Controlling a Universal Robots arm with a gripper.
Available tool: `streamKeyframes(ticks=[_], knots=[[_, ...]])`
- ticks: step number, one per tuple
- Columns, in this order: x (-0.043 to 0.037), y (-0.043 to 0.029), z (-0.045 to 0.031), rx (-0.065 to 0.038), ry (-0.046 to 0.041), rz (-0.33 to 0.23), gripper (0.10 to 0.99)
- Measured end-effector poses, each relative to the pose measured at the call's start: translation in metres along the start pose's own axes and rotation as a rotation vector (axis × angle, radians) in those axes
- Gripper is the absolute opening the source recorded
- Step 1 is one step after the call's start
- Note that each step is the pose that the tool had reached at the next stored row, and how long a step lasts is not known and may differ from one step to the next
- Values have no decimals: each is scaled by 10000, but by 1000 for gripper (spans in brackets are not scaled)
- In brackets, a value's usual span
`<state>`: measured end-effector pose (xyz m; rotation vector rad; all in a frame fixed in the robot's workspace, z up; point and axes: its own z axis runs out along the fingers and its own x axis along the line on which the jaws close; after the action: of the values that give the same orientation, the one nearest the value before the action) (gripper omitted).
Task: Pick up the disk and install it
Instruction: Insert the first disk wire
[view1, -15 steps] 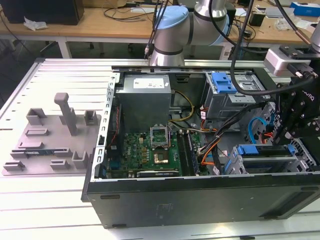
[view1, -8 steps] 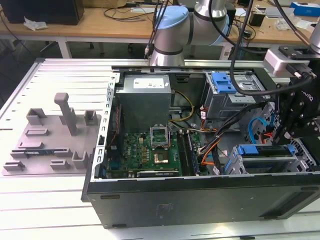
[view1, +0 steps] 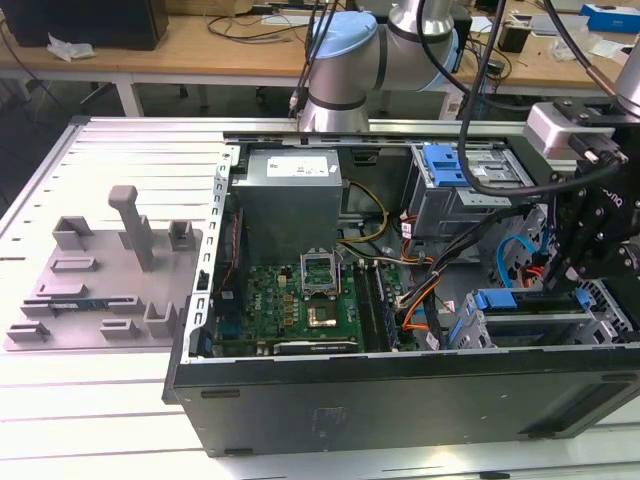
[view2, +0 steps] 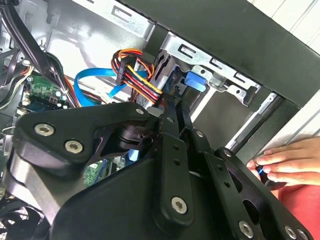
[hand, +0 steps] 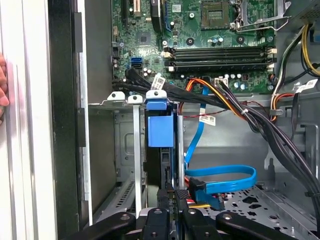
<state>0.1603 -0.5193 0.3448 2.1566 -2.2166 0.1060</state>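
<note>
Your disk (hand: 161, 131) is sitting edge-on in the drive cage (hand: 125, 150) at the front corner of the open PC case (view1: 400, 390), so you mostly see the bright blue carrier bracket and its tab. The gripper (hand: 170, 200) is right at its rear end, fingers pinched close on the disk's edge.

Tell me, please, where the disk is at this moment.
The disk sits in the drive cage at the exterior view's right, inside the computer case, below the gripper; the first wrist view shows its blue carrier between the cage rails.
</note>
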Motion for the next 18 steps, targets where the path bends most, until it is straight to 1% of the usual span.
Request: streamKeyframes(ticks=[4, 10, 13, 16, 17, 18], knots=[[-2, 0, 25, 0, 1, 0, 169], [-2, -9, 39, 0, -1, 0, 169], [-4, -9, 80, 0, 1, -1, 169], [-4, -8, 85, 0, 4, -2, 169], [-5, -7, 85, -1, -8, -1, 176], [-4, -7, 75, -1, -8, 0, 176]])
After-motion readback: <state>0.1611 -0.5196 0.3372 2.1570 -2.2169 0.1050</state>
